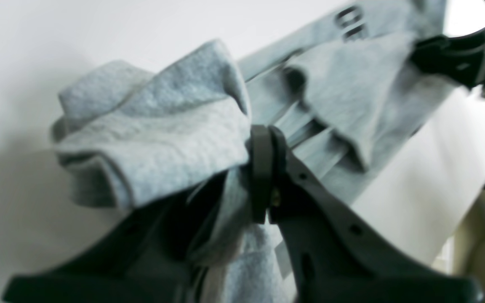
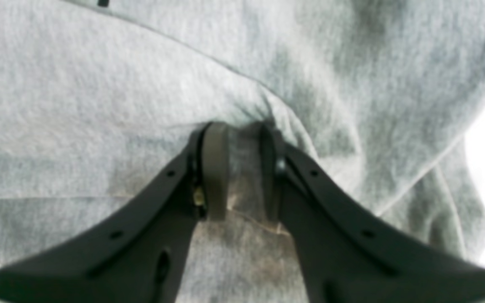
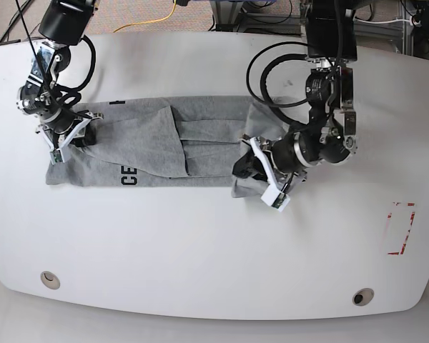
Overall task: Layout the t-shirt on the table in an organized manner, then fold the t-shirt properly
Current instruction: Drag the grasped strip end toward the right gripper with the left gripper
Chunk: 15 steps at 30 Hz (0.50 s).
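1. The left gripper is clamped on a bunched end of the t-shirt.
2. The right gripper pinches the opposite end.
3. The t-shirt lies as a long narrow band across the worktop, towards its far edge.
4. The sides look already folded in; the crosswise folds remain.

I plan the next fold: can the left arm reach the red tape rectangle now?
Probably not yet: the left gripper is shut on the t-shirt. The white table between it and the red tape rectangle is bare.
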Each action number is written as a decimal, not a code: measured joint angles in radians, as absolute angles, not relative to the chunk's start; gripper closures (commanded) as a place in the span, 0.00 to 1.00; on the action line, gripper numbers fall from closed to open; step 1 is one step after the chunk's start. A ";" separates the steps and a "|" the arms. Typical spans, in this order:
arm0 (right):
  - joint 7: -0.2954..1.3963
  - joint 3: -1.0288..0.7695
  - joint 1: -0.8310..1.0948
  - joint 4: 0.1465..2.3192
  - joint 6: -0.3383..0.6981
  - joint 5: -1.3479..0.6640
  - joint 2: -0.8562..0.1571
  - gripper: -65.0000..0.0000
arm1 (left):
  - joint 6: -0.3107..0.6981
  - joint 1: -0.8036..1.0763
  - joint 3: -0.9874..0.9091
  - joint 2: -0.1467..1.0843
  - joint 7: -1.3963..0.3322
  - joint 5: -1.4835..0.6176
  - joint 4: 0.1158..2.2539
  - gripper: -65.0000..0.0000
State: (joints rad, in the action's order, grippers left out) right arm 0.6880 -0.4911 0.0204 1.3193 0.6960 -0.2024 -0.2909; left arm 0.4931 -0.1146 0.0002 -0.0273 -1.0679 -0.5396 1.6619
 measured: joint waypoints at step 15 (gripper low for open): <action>0.688 -0.491 0.020 1.319 0.696 -0.202 -0.291 0.80 | 0.482 -0.162 0.080 -0.065 -1.069 -0.532 1.545 0.92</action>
State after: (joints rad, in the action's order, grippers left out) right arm 0.6876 -0.4911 0.0196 1.3193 0.6964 -0.2024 -0.2909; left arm 0.4820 -0.1619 0.0795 -0.0647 -1.0695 -0.5316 1.5452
